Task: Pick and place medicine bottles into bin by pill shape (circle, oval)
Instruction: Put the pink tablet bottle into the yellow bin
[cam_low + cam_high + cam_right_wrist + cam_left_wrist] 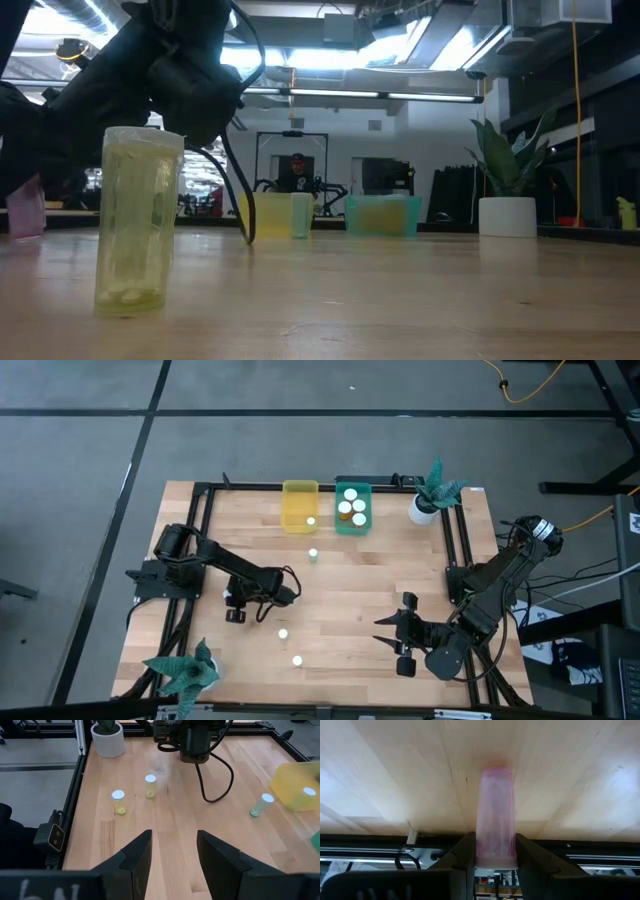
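My left gripper [236, 607] is at the table's left middle, shut on a pink translucent bottle [495, 815] with a white cap. The bottle also shows at the left edge of the low view [25, 213]. My right gripper [392, 633] is open and empty near the table's front right [174, 845]. Three bottles stand loose on the wood: one [313, 554] before the bins and two [283, 632] [297, 659] near the front. The yellow bin [300, 506] holds one bottle. The teal bin [352, 506] holds several. My left gripper pinches the pink bottle's body just below its white cap [495, 856] between its two fingers [468, 845], one on each side. The bottle stands upright, cap up, its base [495, 771] toward the wood. I cannot tell whether the base touches the table.
A white plant pot [424, 510] stands at the back right, beside the teal bin. A teal paper plant [185, 672] is at the front left corner. Black frame rails [205, 550] run along the table's sides. A person [297, 172] shows far behind the table.
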`<state>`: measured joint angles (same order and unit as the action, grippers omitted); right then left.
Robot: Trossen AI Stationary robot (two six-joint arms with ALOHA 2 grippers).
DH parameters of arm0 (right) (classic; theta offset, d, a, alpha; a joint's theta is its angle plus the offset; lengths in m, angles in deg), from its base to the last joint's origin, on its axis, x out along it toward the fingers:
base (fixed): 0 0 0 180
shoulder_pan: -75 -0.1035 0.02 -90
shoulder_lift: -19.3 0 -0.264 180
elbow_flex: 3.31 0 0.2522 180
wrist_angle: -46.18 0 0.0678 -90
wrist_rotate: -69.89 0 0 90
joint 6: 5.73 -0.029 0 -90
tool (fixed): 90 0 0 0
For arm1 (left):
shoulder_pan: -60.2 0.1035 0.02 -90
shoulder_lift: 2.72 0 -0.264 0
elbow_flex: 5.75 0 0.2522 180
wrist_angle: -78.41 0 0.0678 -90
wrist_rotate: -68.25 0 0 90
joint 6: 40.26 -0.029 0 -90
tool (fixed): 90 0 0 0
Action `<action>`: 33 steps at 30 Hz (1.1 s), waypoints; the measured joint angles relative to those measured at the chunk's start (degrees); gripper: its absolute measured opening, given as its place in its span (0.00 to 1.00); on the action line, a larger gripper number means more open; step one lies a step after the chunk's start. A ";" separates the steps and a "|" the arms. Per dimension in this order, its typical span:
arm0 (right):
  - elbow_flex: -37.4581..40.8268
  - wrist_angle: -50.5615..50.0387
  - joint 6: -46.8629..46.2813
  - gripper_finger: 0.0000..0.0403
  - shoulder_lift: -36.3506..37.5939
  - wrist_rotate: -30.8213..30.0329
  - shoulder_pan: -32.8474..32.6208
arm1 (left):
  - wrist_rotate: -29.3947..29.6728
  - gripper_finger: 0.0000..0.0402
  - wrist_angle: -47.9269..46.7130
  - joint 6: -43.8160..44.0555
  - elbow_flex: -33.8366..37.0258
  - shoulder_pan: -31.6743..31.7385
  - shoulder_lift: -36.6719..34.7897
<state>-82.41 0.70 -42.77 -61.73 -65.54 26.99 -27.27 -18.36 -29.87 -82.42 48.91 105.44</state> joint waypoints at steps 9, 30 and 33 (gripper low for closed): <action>0.00 -0.37 -0.04 0.39 0.00 -0.02 -0.02 | -0.09 0.27 -0.04 1.45 0.00 0.00 0.00; 0.00 -0.39 -0.17 0.39 0.00 -0.04 -0.01 | -3.17 0.40 -0.07 3.00 0.00 0.13 0.00; 0.00 -0.39 -0.17 0.39 0.00 -0.04 -0.01 | -3.19 0.40 -0.26 3.08 0.00 0.13 0.00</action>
<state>-82.41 0.30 -42.94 -61.73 -65.58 26.98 -30.45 -18.62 -26.79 -82.42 49.04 105.44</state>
